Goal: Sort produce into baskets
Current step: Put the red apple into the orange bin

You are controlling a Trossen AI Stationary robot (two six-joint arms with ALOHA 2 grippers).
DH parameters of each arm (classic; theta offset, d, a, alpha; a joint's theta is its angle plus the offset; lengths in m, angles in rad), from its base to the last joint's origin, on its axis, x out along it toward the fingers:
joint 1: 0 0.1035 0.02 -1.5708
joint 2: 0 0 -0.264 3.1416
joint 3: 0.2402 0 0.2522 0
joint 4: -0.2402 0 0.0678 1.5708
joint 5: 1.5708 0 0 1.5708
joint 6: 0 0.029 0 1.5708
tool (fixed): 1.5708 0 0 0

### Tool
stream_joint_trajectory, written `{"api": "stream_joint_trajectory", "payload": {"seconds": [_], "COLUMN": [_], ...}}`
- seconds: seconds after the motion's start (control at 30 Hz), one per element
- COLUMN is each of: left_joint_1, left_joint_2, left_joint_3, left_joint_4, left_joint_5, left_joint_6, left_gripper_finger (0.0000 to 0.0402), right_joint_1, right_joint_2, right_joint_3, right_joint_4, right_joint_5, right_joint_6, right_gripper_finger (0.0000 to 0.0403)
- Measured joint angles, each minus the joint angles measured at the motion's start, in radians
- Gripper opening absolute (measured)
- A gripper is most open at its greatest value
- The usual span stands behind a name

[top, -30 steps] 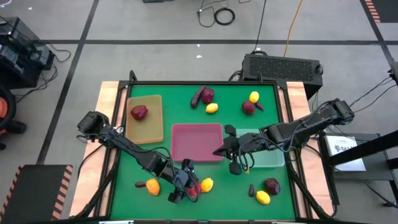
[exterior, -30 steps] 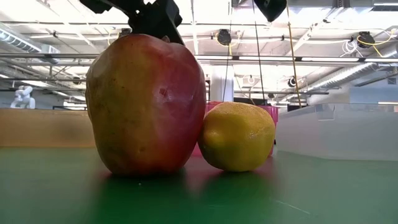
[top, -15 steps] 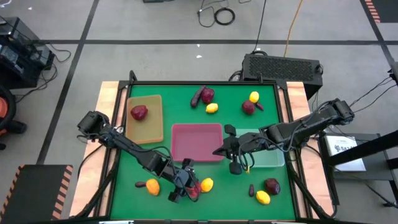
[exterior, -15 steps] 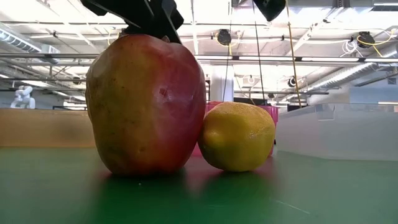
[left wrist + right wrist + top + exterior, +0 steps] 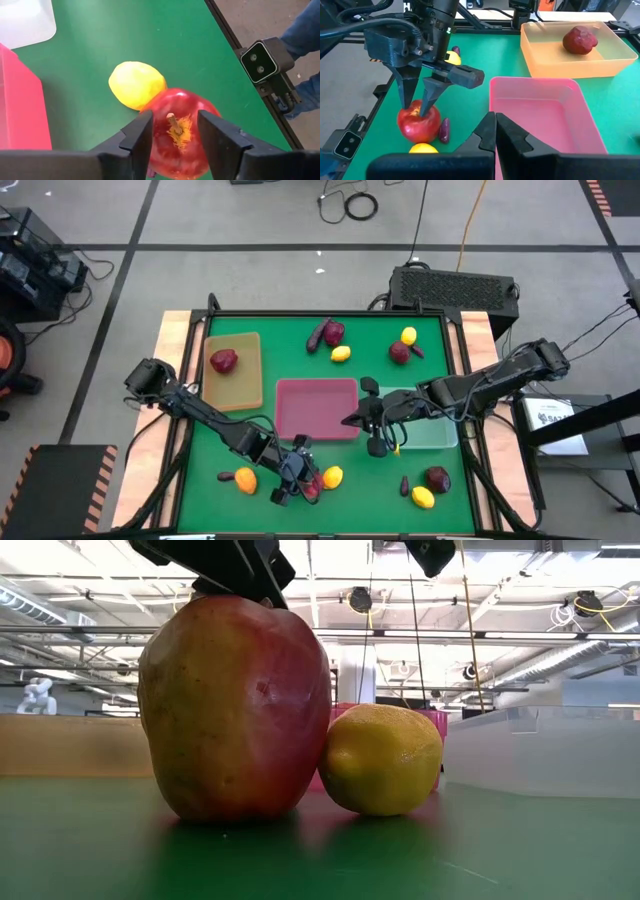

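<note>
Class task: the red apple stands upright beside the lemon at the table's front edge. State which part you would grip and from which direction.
Grip the apple across its widest middle, coming from straight above, jaws either side of the upright stem. The left gripper already straddles it. Keep off the side where the lemon touches.

Overall light: bright and even, cast from ceiling strip lights seen in the low view.
Shadows: soft and short; a faint dark patch is seen under the apple and lemon on the tabletop.
Glare: the ceiling is washed out to white in the low view; a pale sheen is seen on the clear tray.
Focus: the tabletop's near edge is blurred in the low view.
Wrist views: the left hand is rendered sharply, and the pink tray slightly softened at the edge.
</note>
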Motion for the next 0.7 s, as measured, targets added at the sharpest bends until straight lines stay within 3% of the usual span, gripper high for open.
{"api": "stream_joint_trajectory", "payload": {"seconds": [0.7], "left_joint_1": [0.013], "left_joint_2": [0.000], "left_joint_3": [-0.035], "left_joint_4": [0.053], "left_joint_5": [0.021], "left_joint_6": [0.000], "left_gripper_finger": [0.0156], "right_joint_1": [-0.014], "right_joint_2": [0.000], "right_joint_3": [0.000], "right_joint_4": [0.000], "right_joint_5": [0.001], "right_joint_6": [-0.008], "right_gripper_finger": [0.0000]}}
